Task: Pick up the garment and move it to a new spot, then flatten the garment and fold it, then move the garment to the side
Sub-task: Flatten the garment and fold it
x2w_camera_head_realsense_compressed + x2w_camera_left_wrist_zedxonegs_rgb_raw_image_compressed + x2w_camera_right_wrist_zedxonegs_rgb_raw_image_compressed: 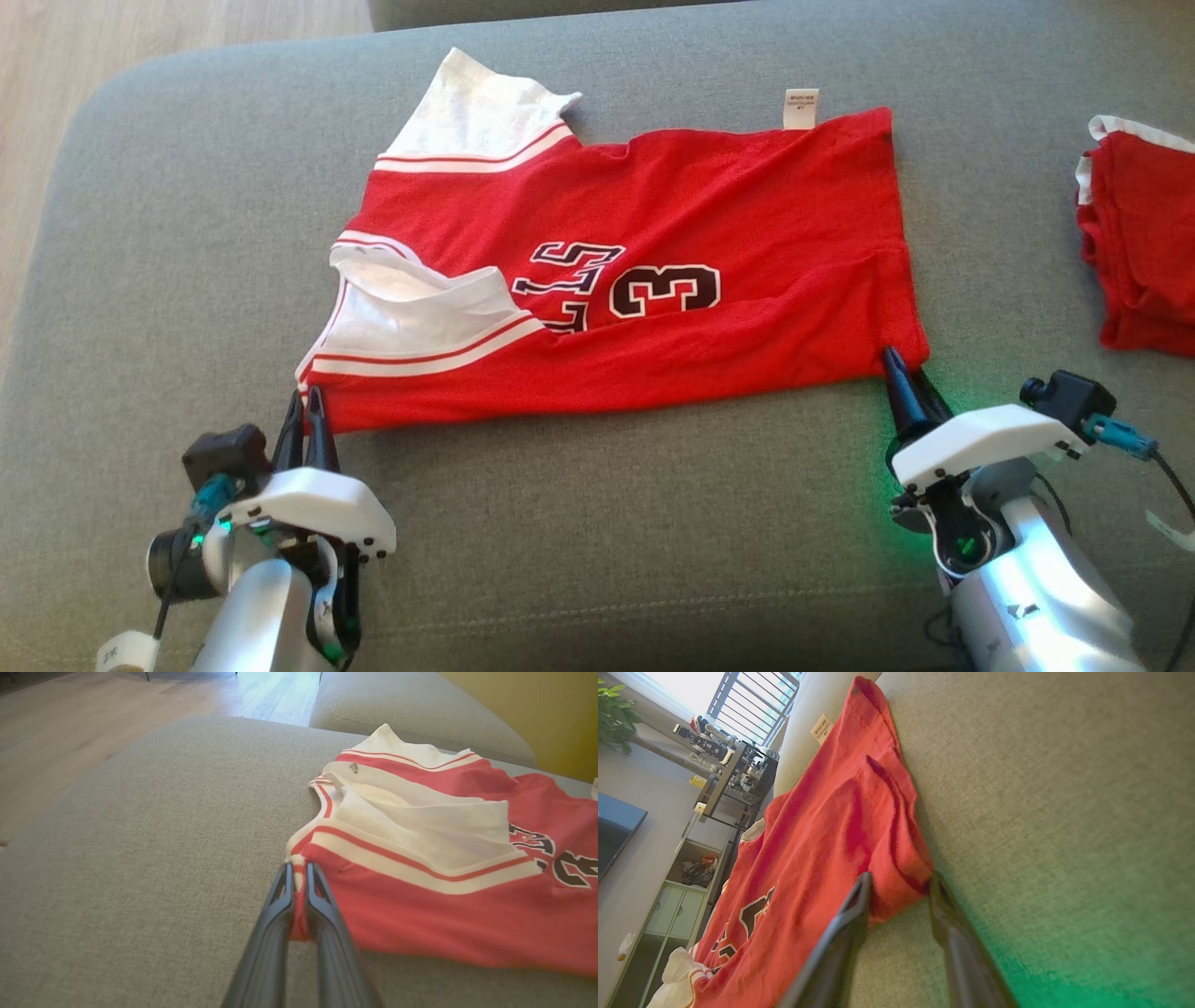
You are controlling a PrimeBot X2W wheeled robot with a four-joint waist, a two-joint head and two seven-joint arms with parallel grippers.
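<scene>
Left gripper (298, 872) pinching jersey (709, 187) near-left corner; right gripper (899, 882) spread, fingers straddling near-right hem corner.

left wrist: my left gripper (299, 877) pinching the jersey (448, 896)
fingers clamped on its near corner, jersey spread over the grey cushion (140, 858).

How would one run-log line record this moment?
red and white basketball jersey: spread on grey fabric sofa cushion | left gripper: shut on shoulder-end corner | right gripper: open around hem-end corner
</scene>
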